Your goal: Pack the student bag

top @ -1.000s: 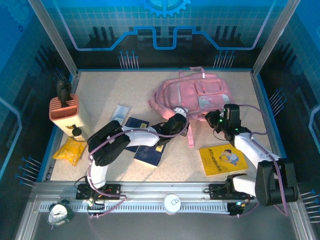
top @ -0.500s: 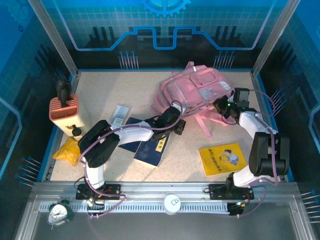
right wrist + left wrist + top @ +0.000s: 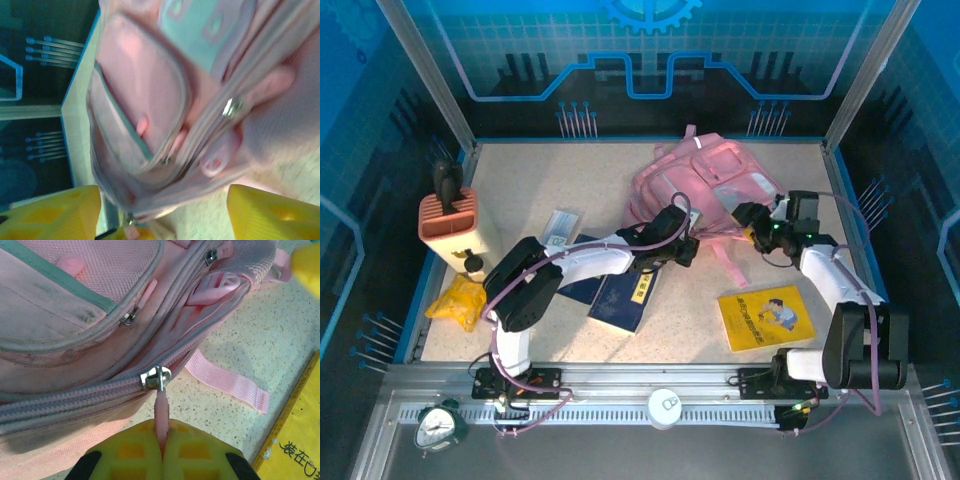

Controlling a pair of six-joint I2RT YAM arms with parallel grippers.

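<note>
- The student bag lies slumped at the back of the surface, right of centre, with both arms reaching in at its near edge.
- The left tool is down at the bag's near left corner. In the left wrist view the left tool has its yellow fingers pressed together, pinching the pink zip pull.
- That pull hangs straight down from the metal zip slider, which sits on the long zip along the student bag's lower edge.
- A pink strap trails flat across the speckled surface just right of the slider, and the corner of a yellow book shows beyond it.
- The right tool sits at the bag's near right side. From the right wrist, the right tool is spread wide, one finger out at each lower corner, with pink fabric of the student bag bulging between them. I cannot tell whether either finger touches the cloth.
- Elsewhere, the yellow book lies near the front right, blue books sit under the left arm, and an orange ribbed box stands at the far left.
</note>
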